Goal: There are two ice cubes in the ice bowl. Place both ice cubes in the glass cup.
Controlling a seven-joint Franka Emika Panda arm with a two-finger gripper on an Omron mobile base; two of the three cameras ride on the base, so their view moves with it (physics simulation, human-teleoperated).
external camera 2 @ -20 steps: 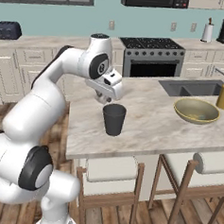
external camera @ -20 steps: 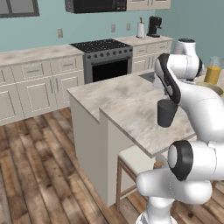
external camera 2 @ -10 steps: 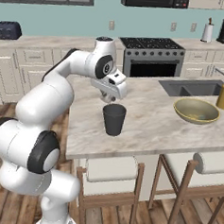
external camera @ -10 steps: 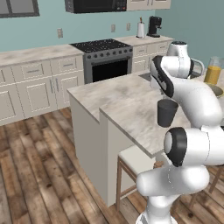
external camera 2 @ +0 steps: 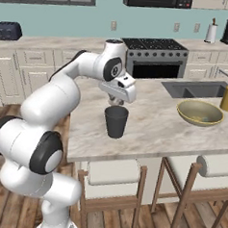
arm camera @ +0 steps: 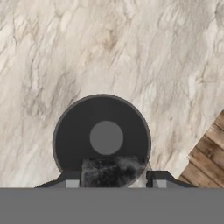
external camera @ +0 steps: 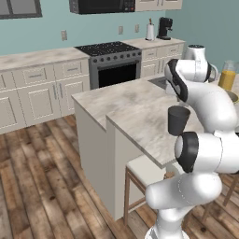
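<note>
Dark grey, the glass cup (external camera 2: 116, 121) stands on the marble desk (external camera 2: 153, 126). Directly above its mouth, the jaws (arm camera: 113, 174) grip an ice cube (arm camera: 113, 171); the ice bowl (external camera 2: 200, 113) sits well apart.

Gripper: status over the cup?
Gripper above the glass cup, holding an ice cube. Ice bowl sits apart, near the sink. Nothing in the way.
</note>
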